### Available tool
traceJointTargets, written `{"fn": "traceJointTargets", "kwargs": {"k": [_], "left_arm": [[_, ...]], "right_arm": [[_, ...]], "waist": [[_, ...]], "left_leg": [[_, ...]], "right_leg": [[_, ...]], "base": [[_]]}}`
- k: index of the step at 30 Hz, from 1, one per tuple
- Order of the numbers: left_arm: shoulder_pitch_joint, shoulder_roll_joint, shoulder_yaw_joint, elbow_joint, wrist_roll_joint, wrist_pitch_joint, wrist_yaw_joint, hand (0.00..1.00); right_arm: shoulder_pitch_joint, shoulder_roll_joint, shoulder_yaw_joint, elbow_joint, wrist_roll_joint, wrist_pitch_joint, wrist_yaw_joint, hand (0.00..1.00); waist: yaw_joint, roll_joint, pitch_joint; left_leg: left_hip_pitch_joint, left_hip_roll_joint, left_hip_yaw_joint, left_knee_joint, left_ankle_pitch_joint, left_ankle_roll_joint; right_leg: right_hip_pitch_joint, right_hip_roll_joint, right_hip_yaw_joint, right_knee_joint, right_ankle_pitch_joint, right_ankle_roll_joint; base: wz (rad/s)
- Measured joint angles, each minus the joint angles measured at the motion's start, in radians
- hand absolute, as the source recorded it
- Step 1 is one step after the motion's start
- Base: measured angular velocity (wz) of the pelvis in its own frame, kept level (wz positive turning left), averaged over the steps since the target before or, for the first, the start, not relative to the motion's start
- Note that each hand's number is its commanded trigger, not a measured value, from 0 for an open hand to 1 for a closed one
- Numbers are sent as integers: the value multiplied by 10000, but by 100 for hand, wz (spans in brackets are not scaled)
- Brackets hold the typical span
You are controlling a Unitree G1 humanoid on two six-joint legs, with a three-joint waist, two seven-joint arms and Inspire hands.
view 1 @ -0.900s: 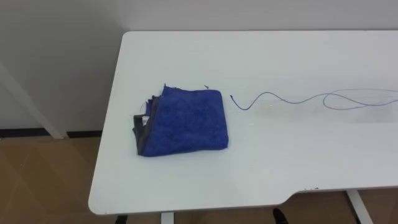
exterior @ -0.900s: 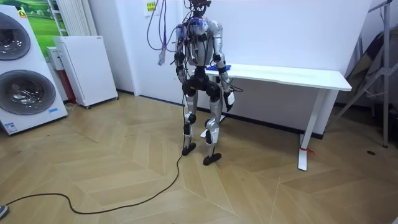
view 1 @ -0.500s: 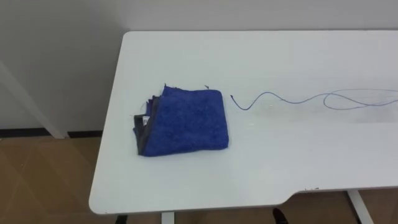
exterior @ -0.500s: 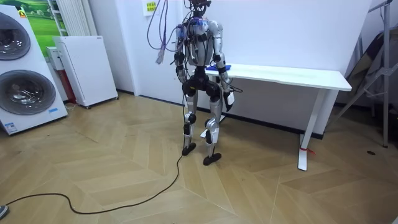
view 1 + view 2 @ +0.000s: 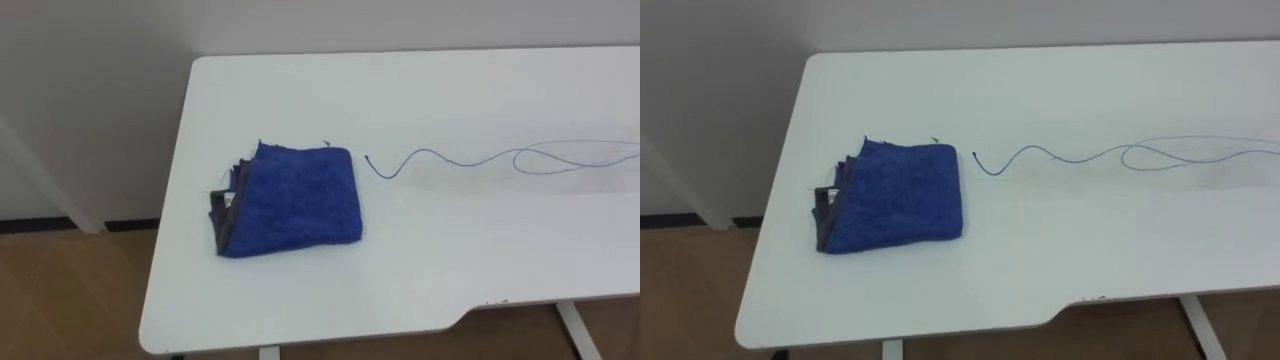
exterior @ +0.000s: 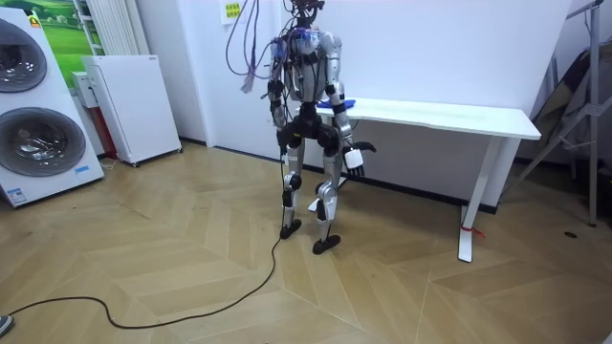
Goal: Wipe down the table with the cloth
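cloth, blue and folded, lies near the table's left edge; right hand hangs below its front edge, grip impossible to tell.

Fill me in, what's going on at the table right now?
The robot stands at the end of the white table. A folded blue cloth lies on it untouched, next to a thin blue squiggly line. The right hand hangs below the tabletop, away from the cloth. Wiping has not yet begun.
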Motion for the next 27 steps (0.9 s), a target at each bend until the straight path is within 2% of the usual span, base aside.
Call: {"fn": "traceJointTargets", "kwargs": {"k": [3, 7, 10, 14, 16, 17, 18, 21, 25, 27], "left_arm": [[47, 30, 283, -6, 3, 321, 36, 0], [45, 103, 575, 5, 18, 704, 120, 0], [28, 160, 733, -164, 154, 883, 235, 0], [69, 167, 775, -430, 188, 1222, 415, 0], [124, 197, 775, -718, 228, 1304, 466, 0], [125, 202, 769, -783, 274, 1303, 468, 0], [165, 192, 763, -890, 282, 1302, 466, 0], [127, 213, 601, -970, 288, 1301, 470, 0], [84, 299, 213, -976, 487, 1298, 446, 0], [36, 297, 191, -995, 605, 1295, 394, 0]], "right_arm": [[159, 7, -861, 24, 897, 276, -382, 0], [24, -35, -2189, 64, 2000, 638, -1348, 0], [-32, -47, -2537, -364, 2199, 819, -2332, 0], [-133, -62, -3075, -2041, 2201, 840, -3671, 0], [-174, -195, -3284, -3236, 2085, 679, -4716, 0], [-174, -210, -3283, -3509, 1791, 640, -4980, 0], [-194, -210, -3271, -4112, 859, 533, -5549, 0], [-331, -238, -3239, -5730, -1032, 364, -6853, 0], [-513, -327, -2677, -7573, -3376, 45, -8321, 0], [-525, -344, -2357, -8445, -4345, -33, -8738, 0]], "waist": [[-242, -83, -41], [-448, -181, -29], [-543, -349, -21], [-665, -457, -11], [-642, -464, -11], [-630, -450, -15], [-626, -409, -35], [-597, -332, -62], [-391, -243, -67], [-263, -199, -76]], "left_leg": [[13, -7, 67, 12, 0, 0], [181, -7, 57, -31, -7, 6], [182, -10, 30, 11, -9, 6], [122, -32, 35, 117, -28, 4], [85, -48, 8, 157, -30, 6], [52, -50, 6, 186, -30, 6], [-41, -54, -17, 227, -30, 5], [-97, -65, 5, 179, -20, 1], [-267, -62, 18, 242, -18, 1], [-264, -53, 18, 200, -18, 1]], "right_leg": [[-28, 1, 201, 12, 0, 0], [42, 10, 249, 118, 0, -1], [28, 8, 252, 186, -14, -18], [-52, 20, 490, 200, -47, -74], [-76, 15, 513, 196, -84, -115], [-90, 15, 513, 196, -93, -116], [-176, 18, 528, 195, -106, -115], [-268, 80, 902, 211, -134, -130], [-489, 95, 936, 286, -134, -132], [-561, 98, 901, 380, -137, -126]], "base": [[-7], [-10], [-2], [-12], [0], [5], [3], [-4], [-3], [-2]]}}
